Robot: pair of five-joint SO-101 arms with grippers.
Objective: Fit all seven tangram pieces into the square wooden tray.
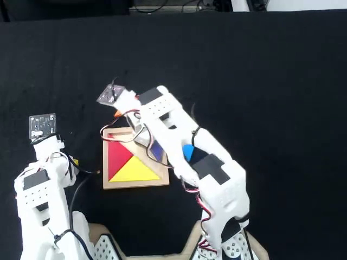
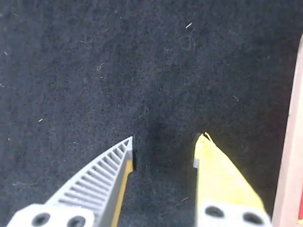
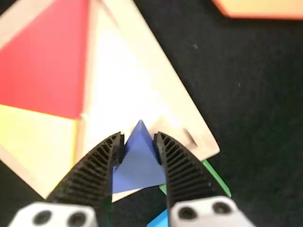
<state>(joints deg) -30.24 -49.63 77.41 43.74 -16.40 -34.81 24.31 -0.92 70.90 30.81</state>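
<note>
Since the wooden tray (image 3: 156, 94) had bare floor to fill, my right gripper (image 3: 138, 138) pinched the blue triangle (image 3: 138, 165) over it.

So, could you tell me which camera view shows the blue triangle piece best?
The right wrist view: the blue triangle fills the middle, clamped in the right gripper. The high view catches a sliver beside the arm; the left wrist view faces black cloth by the tray edge.
</note>
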